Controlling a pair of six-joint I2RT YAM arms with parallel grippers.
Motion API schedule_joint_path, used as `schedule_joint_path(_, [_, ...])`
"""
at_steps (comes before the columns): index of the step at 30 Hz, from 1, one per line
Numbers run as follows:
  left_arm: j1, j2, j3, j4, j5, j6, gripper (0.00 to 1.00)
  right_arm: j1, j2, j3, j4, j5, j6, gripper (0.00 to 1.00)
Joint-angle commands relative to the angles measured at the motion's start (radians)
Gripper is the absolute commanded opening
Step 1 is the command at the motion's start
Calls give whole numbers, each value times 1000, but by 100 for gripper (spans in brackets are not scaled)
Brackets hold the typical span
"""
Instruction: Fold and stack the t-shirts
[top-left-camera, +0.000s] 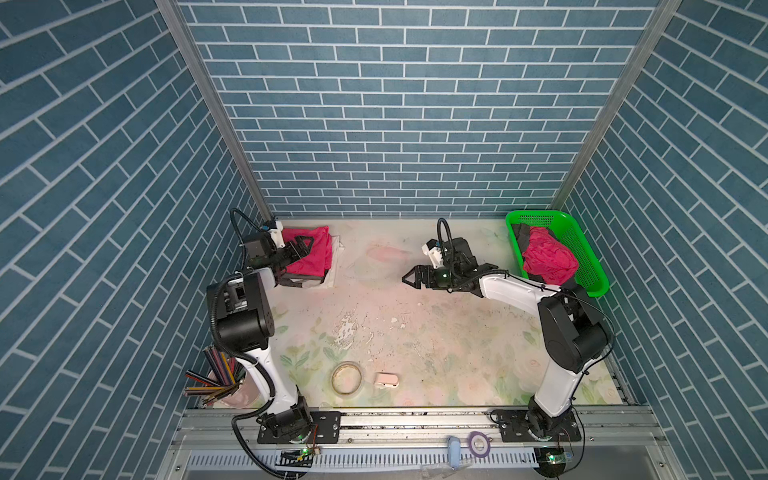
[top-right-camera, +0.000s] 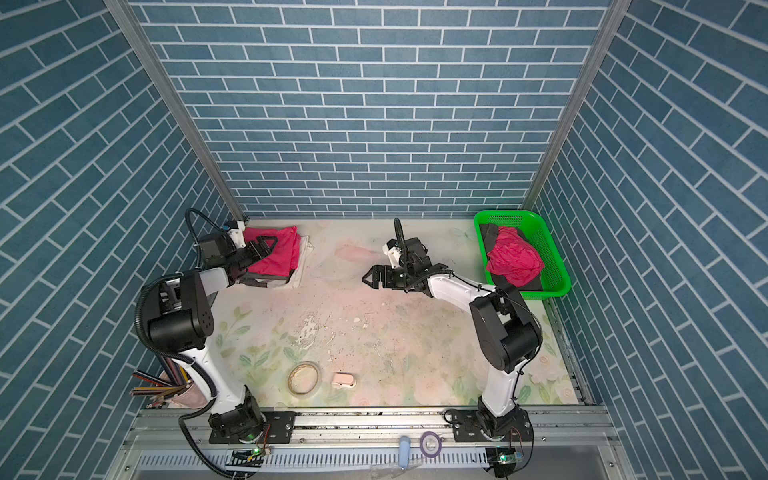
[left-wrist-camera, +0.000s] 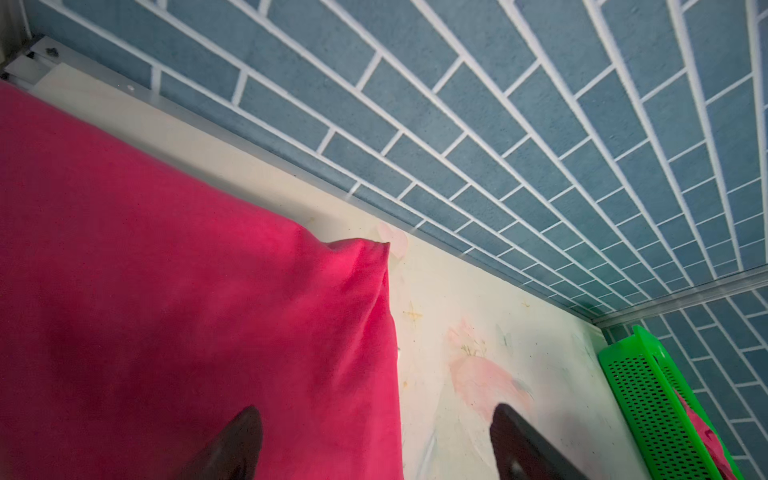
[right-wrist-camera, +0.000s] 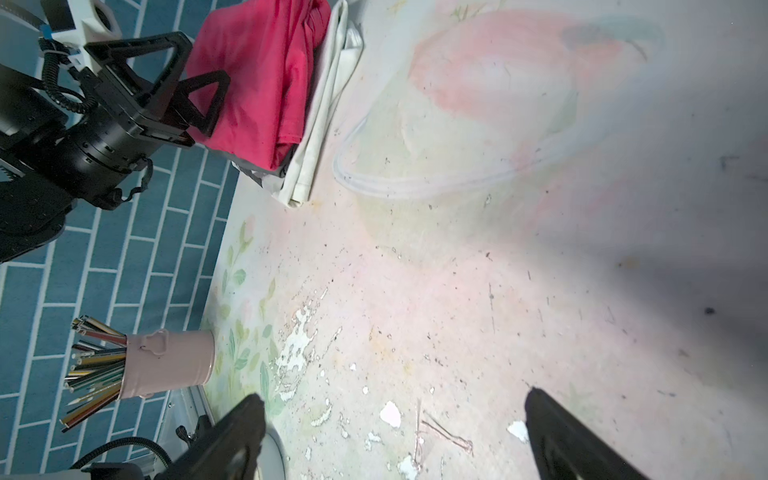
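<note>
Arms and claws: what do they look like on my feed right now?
The left arm and right arm have white link shells and black joint housings, with black corrugated cable looping alongside. Each wrist carries a white camera mount. The left claw and right claw are black, with hollow triangular fingers. A green light glows behind the right claw.

A robot test booth, where I work: walls of printed blue-brick paper stand between bare metal posts, my left arm and right arm are bolted to a metal rail along the front edge, and the flower-print worktop behind it is scuffed, stained and peeling.
</note>
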Motion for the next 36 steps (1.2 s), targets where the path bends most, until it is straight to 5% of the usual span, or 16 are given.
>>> schedule_joint_path(1, [36,8,-58,143,12,-72,88,3,-19,-19,27,-17,25,98])
schedule_joint_path(10, [66,42,-82,268,69,-187,88,-19,-47,-28,14,-27,3,98])
schedule_joint_path(17, [38,-150,-28,21,-6,-5,88,-111,-172,-35,-47,140,-44,98])
schedule_joint_path(23, [-42,-398,-44,-150,-280,208,88,-261,-338,-156,35,410,-73,98])
schedule_joint_path(28, [-228,-596,-210,-39,-591,348,88,-334,-436,-339,245,741,-160,99])
schedule_joint_path(36, [-406,-620,-508,196,-855,294,88,-401,-442,-592,613,1134,-404,99])
